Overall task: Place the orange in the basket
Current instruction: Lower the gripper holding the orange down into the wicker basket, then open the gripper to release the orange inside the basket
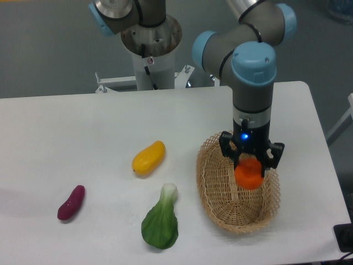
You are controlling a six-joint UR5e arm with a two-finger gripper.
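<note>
The orange (249, 174) is held between the two fingers of the tool (251, 165), which is closed on the fruit's upper half. The fruit is held over the interior of the basket (218, 190), toward its far side; whether it rests on the woven floor cannot be told. The arm is directed downward at a slight tilt, so that release would drop the fruit inside the rim. The task is judged nearly complete: only any lowering still needed, opening of the fingers and withdrawal upward remain. Care is advised that the flared rim is not caught. On the bench (66, 127), left of the basket, a yellow fruit (148, 158), a green leafy vegetable (161, 223) and a purple vegetable (71, 202) are laid apart.
</note>
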